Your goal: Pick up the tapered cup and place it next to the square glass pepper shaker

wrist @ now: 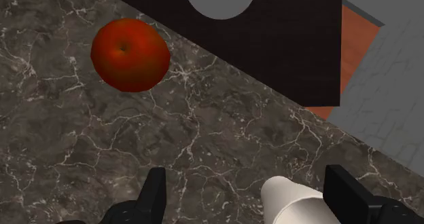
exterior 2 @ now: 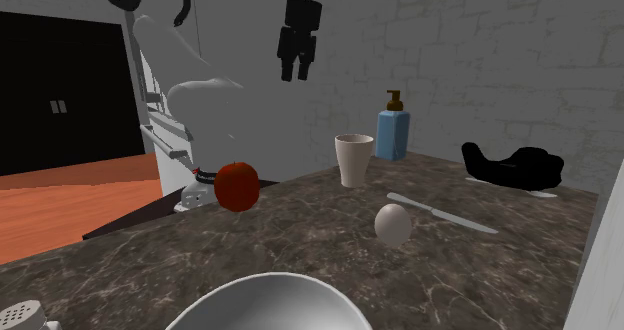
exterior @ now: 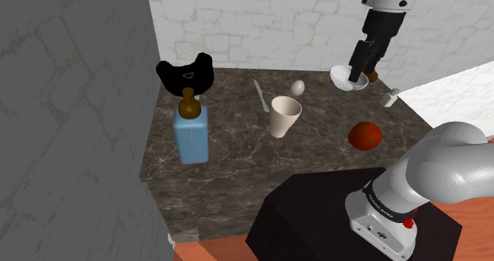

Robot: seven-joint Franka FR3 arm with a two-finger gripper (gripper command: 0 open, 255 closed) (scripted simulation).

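Cup [exterior: 285, 115]: judged light, rigid and smooth; best taken across the wall below the rim. Gripper [exterior: 364, 69] jaws are held spread, empty.

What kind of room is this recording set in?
Probably a kitchen: a dark marbled countertop against white stone walls, carrying an apple, an egg, a knife and a blue soap dispenser.

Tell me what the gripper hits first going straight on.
Likely the bare marble counter. The open gripper has the white cup close by one finger, so a clip is possible; depth is unclear.
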